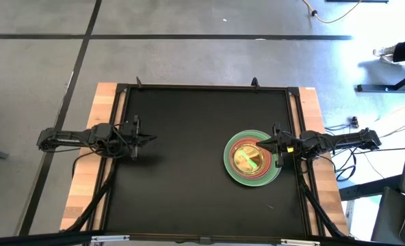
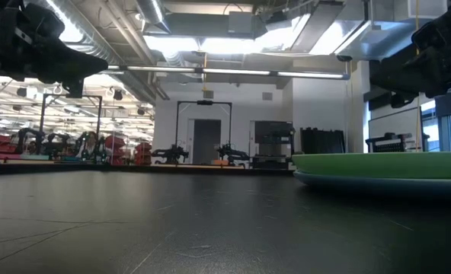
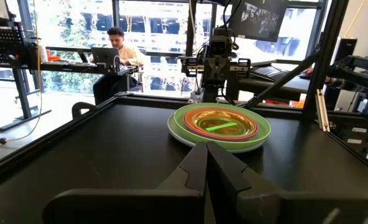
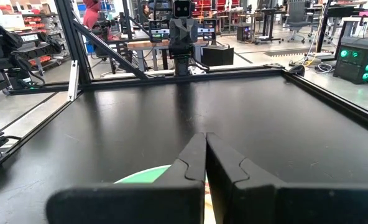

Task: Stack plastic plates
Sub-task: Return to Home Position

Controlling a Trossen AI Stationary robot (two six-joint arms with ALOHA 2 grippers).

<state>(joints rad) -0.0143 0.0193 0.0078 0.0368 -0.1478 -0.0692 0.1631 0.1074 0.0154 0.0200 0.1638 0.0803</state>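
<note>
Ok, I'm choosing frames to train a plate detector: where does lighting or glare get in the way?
Low view: ceiling lights turn both arms to silhouettes; the plate stack shows edge-on. Left wrist view: bright windows behind, stack evenly lit. Right wrist view: pale sheen on the black table; the shut right end effector hides most of the stack. High view: even light.

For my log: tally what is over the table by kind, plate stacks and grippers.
stack of plates: 1
grippers: 2, the left gripper and the right gripper, both shut
Total: 3
</note>
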